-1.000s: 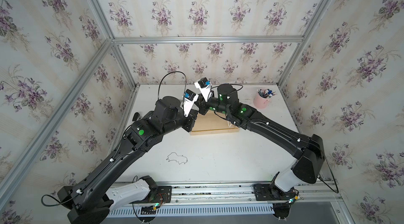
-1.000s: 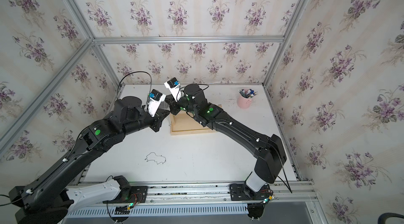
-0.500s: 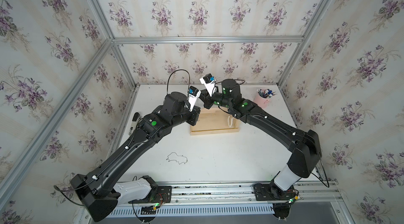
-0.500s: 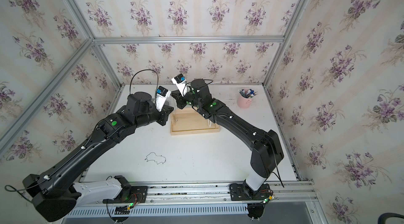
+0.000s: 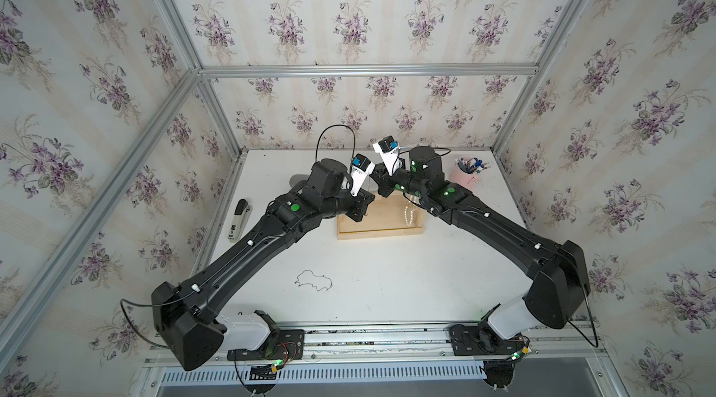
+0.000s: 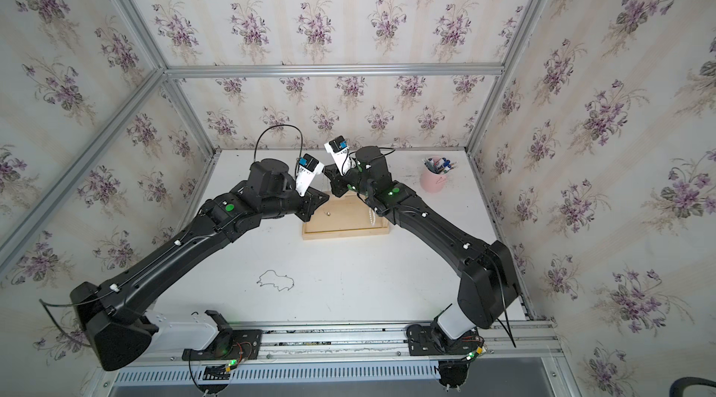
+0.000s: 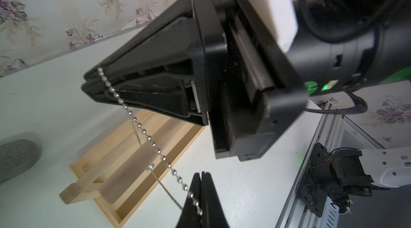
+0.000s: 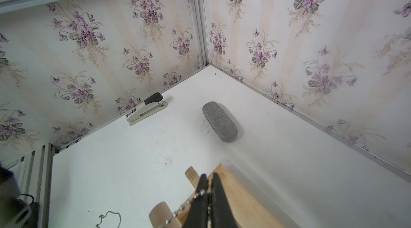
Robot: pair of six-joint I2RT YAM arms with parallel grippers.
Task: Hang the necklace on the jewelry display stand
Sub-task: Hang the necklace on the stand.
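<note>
**Desk**: white. It carries the jewelry display stand toward its far side, with the base tray lying flat. Both arms reach in and meet above the stand.

**Left gripper**: clenched on the necklace, a silver bead chain that crosses its fingertips.

**Right gripper**: clenched on the same chain at another point.

**Necklace:** it runs in a slanting, fairly straight line from one gripper to the other. It is in the air above the stand and clear of the tray. A finer chain with a small pendant hangs below it. I cannot tell whether this belongs to the same piece.

**Also noted:** a pale beaded strand shows at the stand's end nearer the right arm. A thin loose chain lies on the desk, well apart from the stand.

**Assessment:** the step in hand is carry and alignment. The necklace is lifted and spread between two grips, and is not yet on the rail. These views do not show whether the span lies directly over the top rail.

The next move appears to call for both grippers to lower together, one on each side of the rail, so the chain drapes across it. They should let go only once the rail bears the weight. Uneven lowering risks the chain sliding off into the tray.
</note>
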